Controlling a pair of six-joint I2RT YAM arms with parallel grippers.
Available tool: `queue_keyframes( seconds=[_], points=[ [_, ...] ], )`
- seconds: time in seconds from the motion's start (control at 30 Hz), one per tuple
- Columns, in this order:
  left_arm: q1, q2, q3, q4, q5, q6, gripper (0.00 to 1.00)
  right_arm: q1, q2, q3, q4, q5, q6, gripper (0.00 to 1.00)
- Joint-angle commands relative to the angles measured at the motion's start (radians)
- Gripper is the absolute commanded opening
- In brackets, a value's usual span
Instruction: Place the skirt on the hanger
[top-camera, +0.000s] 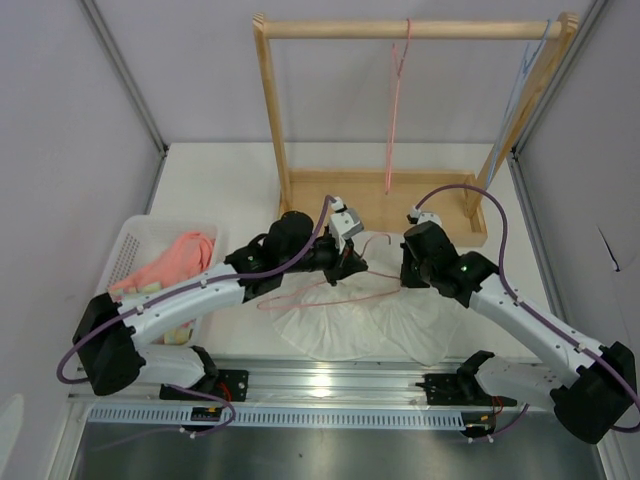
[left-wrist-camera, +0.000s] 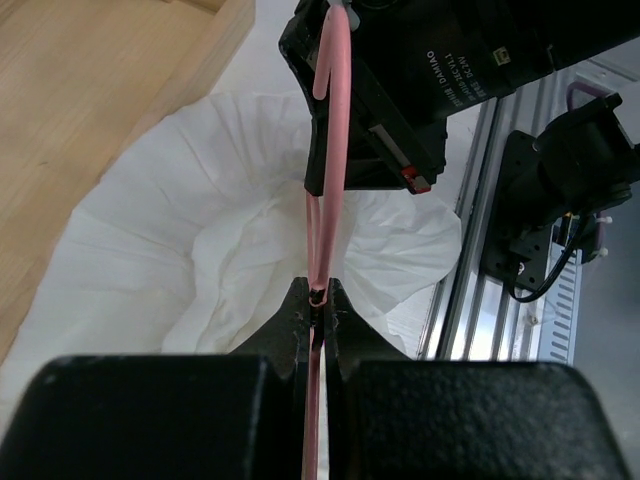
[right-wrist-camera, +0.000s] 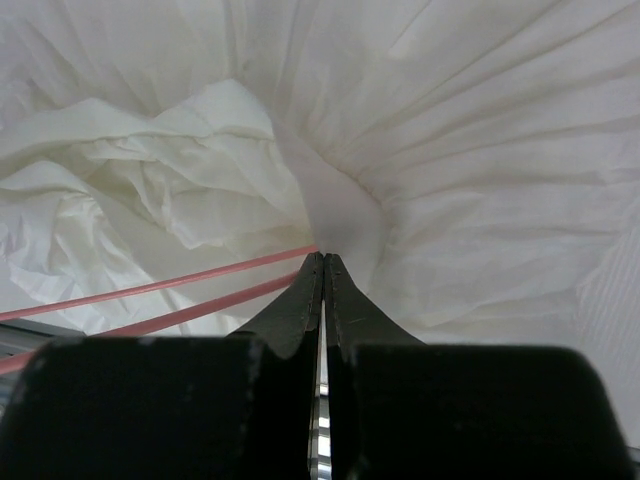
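Fingers (left-wrist-camera: 296, 322) of the left gripper (left-wrist-camera: 316, 293) clamp the pale pink hanger (left-wrist-camera: 325, 200) by its wire, above the skirt (top-camera: 360, 325). Right gripper (right-wrist-camera: 322, 262) is closed above the skirt fabric, with the hanger wire just beside its tips. Skirt lies spread on the table (top-camera: 220, 190) between both arms, near the wooden rack (top-camera: 320, 195).

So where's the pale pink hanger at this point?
Mid-table in the top view, over the skirt, just in front of the wooden rack. The left wrist view shows the hanger pinched in the left gripper.
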Motion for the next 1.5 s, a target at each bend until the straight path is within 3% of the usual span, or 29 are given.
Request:
queue_keyframes(
  seconds=[0.0, 0.5, 0.97, 1.03, 1.07, 1.27, 1.37, 1.47],
  points=[
    [-0.004, 0.045, 0.013, 0.172, 0.071, -0.047, 0.0, 0.014, -0.024, 0.034, 0.006, 0.009, 0.025, 0.0],
    [-0.004, 0.34, 0.023, 0.443, 0.114, -0.215, 0.0, 0.032, -0.072, -0.05, 0.099, -0.029, 0.037, 0.0],
    [-0.005, 0.502, 0.108, 0.39, 0.092, -0.265, 0.0, 0.04, -0.07, -0.165, 0.215, -0.017, 0.011, 0.01],
    [-0.005, 0.519, 0.109, 0.38, 0.083, -0.279, 0.0, 0.04, -0.065, -0.178, 0.221, 0.012, 0.025, 0.1],
    [-0.005, 0.525, 0.117, 0.357, 0.078, -0.279, 0.0, 0.04, -0.071, -0.185, 0.218, 0.028, 0.037, 0.21],
    [-0.005, 0.553, 0.151, 0.248, 0.042, -0.276, 0.0, 0.04, -0.147, -0.184, 0.214, 0.055, 0.025, 0.41],
    [-0.005, 0.562, 0.175, 0.181, 0.02, -0.276, 0.0, 0.042, -0.205, -0.19, 0.23, 0.067, 0.008, 0.45],
    [-0.007, 0.558, 0.189, 0.147, 0.008, -0.282, 0.03, 0.04, -0.194, -0.195, 0.237, 0.091, 0.017, 0.41]
  ],
)
